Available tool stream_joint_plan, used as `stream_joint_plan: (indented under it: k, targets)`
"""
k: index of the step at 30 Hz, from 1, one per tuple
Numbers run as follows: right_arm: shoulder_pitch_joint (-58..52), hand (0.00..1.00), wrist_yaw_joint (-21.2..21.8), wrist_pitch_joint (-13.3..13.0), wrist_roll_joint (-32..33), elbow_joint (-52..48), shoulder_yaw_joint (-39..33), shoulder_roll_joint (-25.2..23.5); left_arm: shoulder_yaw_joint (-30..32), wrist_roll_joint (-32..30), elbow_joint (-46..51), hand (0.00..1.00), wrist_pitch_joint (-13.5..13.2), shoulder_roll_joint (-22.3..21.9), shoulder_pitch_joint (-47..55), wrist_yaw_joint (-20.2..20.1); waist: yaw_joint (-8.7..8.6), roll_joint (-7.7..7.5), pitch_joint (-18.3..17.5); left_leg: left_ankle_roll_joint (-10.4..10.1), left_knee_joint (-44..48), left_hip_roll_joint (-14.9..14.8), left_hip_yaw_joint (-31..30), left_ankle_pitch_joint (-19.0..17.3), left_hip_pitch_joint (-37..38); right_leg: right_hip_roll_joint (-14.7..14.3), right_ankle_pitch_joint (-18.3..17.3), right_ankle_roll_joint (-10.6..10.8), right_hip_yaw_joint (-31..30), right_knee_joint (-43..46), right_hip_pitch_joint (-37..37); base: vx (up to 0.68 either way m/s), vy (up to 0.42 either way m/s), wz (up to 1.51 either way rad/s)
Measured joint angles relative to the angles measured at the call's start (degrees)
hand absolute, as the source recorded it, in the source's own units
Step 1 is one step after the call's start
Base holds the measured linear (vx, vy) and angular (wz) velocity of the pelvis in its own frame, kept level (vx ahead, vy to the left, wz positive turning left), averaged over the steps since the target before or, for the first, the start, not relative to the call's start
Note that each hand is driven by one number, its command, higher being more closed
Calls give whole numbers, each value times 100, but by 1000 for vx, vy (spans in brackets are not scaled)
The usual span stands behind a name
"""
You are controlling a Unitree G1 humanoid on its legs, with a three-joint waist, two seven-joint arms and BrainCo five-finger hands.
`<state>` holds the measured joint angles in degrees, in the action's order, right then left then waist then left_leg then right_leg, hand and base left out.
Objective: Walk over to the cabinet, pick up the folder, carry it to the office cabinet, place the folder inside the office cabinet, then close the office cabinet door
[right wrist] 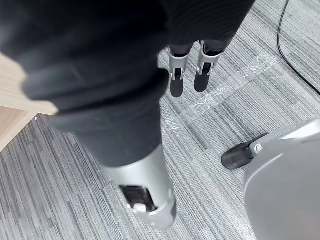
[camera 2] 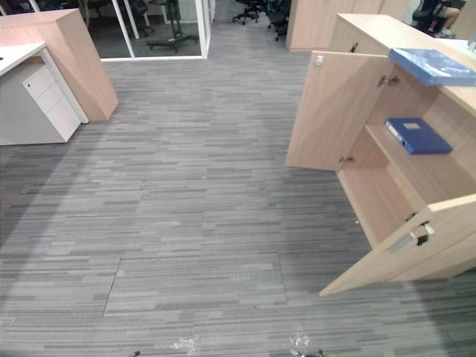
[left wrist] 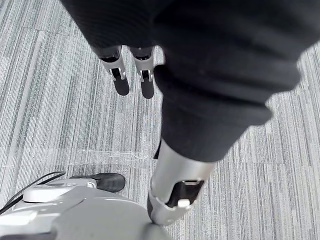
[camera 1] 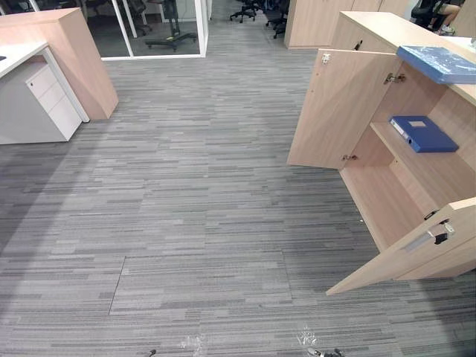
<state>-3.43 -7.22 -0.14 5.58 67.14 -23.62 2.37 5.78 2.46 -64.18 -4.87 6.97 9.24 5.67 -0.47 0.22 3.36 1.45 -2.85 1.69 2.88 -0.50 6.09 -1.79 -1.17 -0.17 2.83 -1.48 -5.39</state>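
Observation:
The wooden office cabinet point(camera 1: 388, 199) stands at the right with both doors swung out: the far door point(camera 1: 338, 108) and the near door point(camera 1: 416, 249). A dark blue folder point(camera 1: 424, 134) lies flat on the shelf inside. A lighter blue folder point(camera 1: 439, 63) rests on the cabinet top. In the left wrist view my left hand point(left wrist: 132, 75) hangs over the grey carpet, fingers straight, holding nothing. My right hand point(right wrist: 190, 70) hangs the same way in the right wrist view, open and empty, beside a wooden door edge point(right wrist: 15, 107).
A white drawer unit point(camera 1: 52, 100) and a wooden desk panel point(camera 1: 78, 59) stand at the far left. Behind them is a glass partition point(camera 1: 149, 30), with office chairs point(camera 1: 256, 11) further back. A seated person point(camera 1: 446, 15) shows at the top right. Grey carpet point(camera 1: 201, 193) lies between.

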Motion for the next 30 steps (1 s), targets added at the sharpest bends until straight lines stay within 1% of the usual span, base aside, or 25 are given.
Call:
stream_joint_plan:
  k: [10,17,30]
  targets:
    - [136,0,51,2,-1,2,1,-140,0,87,1,0,-29,-2,-7,-103,3,-3,1,2,-60,0,16,2,26,-3,1,-1,0,-23,-2,-7,-2,0]
    - [153,0,53,3,-3,5,5,-159,12,85,2,0,-29,16,-12,-124,5,-49,30,1,-106,7,37,1,102,2,-1,2,1,-29,-48,-10,-1,0]
    - [153,0,53,3,-3,5,4,-160,19,57,2,0,-21,16,-12,-126,5,-52,32,2,-106,7,38,2,102,3,-3,4,3,-29,-48,-24,-7,0]
